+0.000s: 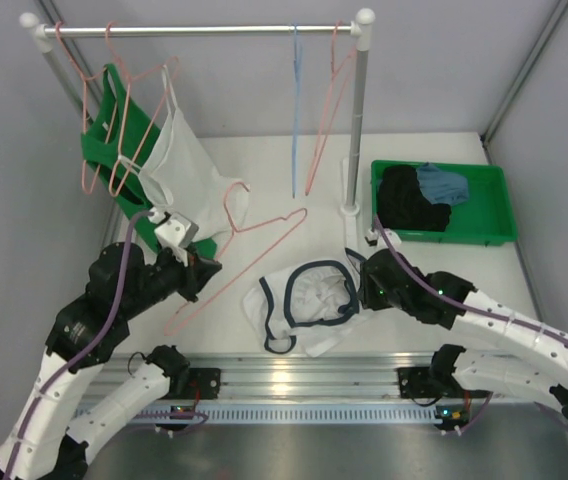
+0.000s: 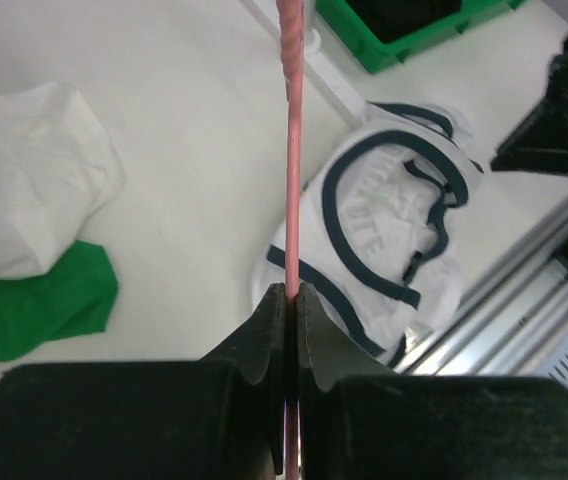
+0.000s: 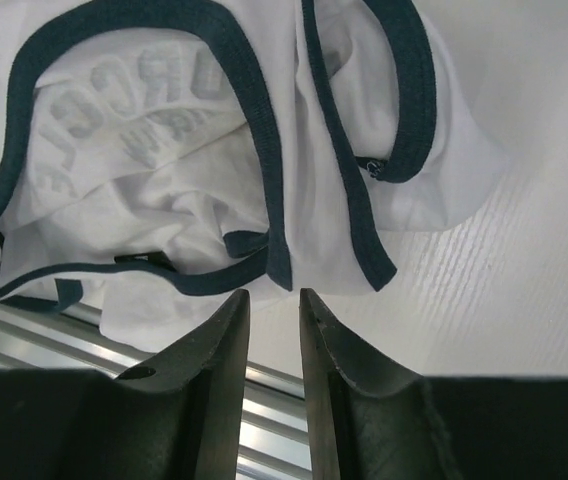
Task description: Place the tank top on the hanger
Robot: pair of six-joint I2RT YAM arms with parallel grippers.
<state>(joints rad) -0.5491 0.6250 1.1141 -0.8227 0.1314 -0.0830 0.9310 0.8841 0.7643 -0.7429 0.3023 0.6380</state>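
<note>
Left gripper clamped the hanger to steady it while your right gripper, jaws narrowly apart and empty, hovered seemingly to pinch the tank top.

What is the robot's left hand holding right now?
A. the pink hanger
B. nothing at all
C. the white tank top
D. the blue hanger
A: in the left wrist view the left gripper is pinched shut on the thin wire of the pink hanger, while the tank top lies loose on the table beyond it.
</note>
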